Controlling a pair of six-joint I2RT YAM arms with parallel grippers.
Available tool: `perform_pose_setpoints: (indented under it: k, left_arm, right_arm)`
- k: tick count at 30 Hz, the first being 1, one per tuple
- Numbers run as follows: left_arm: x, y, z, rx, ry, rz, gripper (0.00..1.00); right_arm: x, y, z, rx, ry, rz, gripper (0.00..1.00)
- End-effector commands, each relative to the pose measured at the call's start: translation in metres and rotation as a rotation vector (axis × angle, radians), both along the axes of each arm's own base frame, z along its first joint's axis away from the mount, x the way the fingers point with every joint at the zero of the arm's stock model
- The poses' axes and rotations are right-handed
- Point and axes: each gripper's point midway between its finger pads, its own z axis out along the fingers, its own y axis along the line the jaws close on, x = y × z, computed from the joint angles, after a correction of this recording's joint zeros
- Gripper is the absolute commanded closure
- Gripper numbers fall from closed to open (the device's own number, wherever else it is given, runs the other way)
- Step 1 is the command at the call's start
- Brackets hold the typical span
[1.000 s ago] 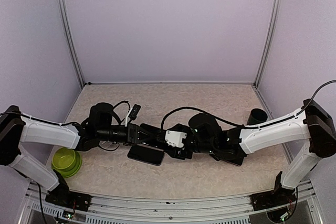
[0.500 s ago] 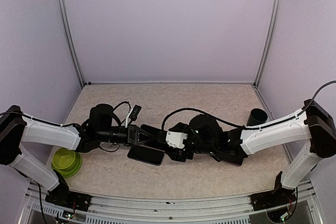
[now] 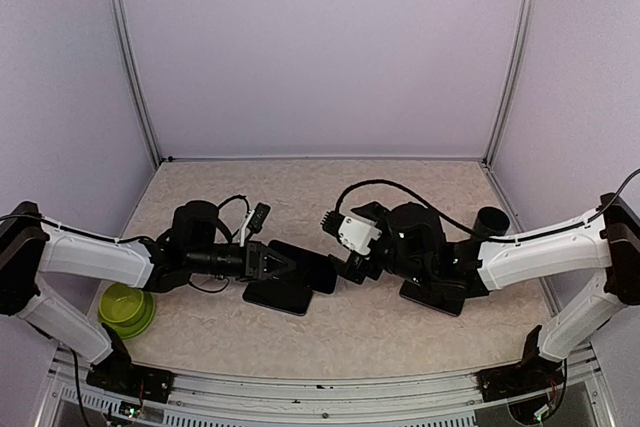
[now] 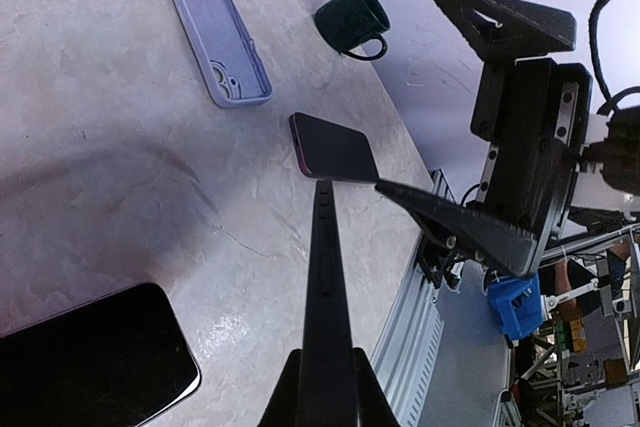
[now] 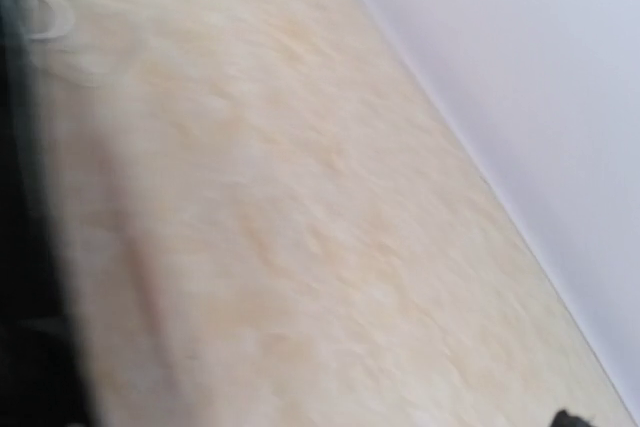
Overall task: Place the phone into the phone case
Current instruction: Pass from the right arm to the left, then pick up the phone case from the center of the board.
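The marbled table [image 3: 400, 187] carries everything, and both claws meet over its middle. The right claw [image 4: 404, 86] faces the left one with its jaws spread wide and nothing between them. It stands just off the free end of what the left one carries, having just let go of that end, and is backing away. Its own camera gives only a blur of tabletop and wall.

The left claw [image 3: 283, 265] is pinched narrow on the phone [image 4: 325, 287], gripping one short end so the slab stands on edge. Most of its length runs straight ahead of the fingers, and that free length is probably what would be led into the case.

Well behind this claw, back along its arm, sits a green bowl [image 3: 125, 307], apart from the work. Far ahead of the claw and well apart from the phone's tip lies the phone case [image 4: 220, 37], pale lilac and hollow side up. It can accept a phone from above, so the insertion is not yet begun.

Directly beneath the left claw a second dark handset [image 4: 90, 367] lies flat. Just past the phone's tip rests a dark purple slab [image 4: 335, 147]; whether that is a phone or a cover I cannot tell.

A dark mug [image 4: 350, 15] stands just beyond the case. Smallest are the side buttons [image 4: 322, 209], turned toward the wrist camera.
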Motion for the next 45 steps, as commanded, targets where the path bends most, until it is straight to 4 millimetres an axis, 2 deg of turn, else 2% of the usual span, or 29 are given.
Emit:
perform_pose_setpoints:
  k: [1, 7, 13, 17, 21, 24, 29, 36, 41, 45]
  left_arm:
    - [0.005, -0.004, 0.025, -0.03, -0.076, 0.013, 1.0]
    - [0.011, -0.002, 0.028, -0.038, -0.085, 0.035, 1.0]
    - [0.015, -0.001, 0.029, -0.048, -0.082, 0.048, 1.0]
    - [0.023, 0.004, 0.029, -0.034, -0.094, 0.106, 1.0]
    - [0.026, 0.008, 0.039, -0.046, -0.13, 0.142, 1.0]
    - [0.028, 0.011, 0.047, -0.057, -0.155, 0.17, 1.0]
    - [0.032, 0.016, 0.052, -0.064, -0.165, 0.206, 1.0]
    - [0.033, 0.016, 0.05, -0.064, -0.159, 0.216, 1.0]
    - [0.035, 0.018, 0.049, -0.063, -0.156, 0.23, 1.0]
    - [0.035, 0.018, 0.051, -0.067, -0.16, 0.228, 1.0]
  right_arm:
    - [0.025, -0.023, 0.012, 0.107, 0.001, -0.181, 0.0]
    - [0.053, -0.055, 0.012, 0.233, 0.088, -0.407, 0.0]
    - [0.075, -0.089, -0.007, 0.347, 0.261, -0.604, 0.0]
    - [0.085, -0.113, -0.029, 0.38, 0.359, -0.776, 0.01]
    - [0.088, -0.132, -0.059, 0.337, 0.438, -0.931, 0.02]
    - [0.087, -0.14, -0.082, 0.311, 0.498, -1.009, 0.04]
    - [0.086, -0.141, -0.104, 0.322, 0.583, -1.049, 0.09]
    - [0.091, -0.146, -0.12, 0.363, 0.661, -1.058, 0.22]
    - [0.097, -0.147, -0.125, 0.396, 0.717, -1.037, 0.38]
    - [0.102, -0.15, -0.13, 0.396, 0.732, -1.037, 0.4]
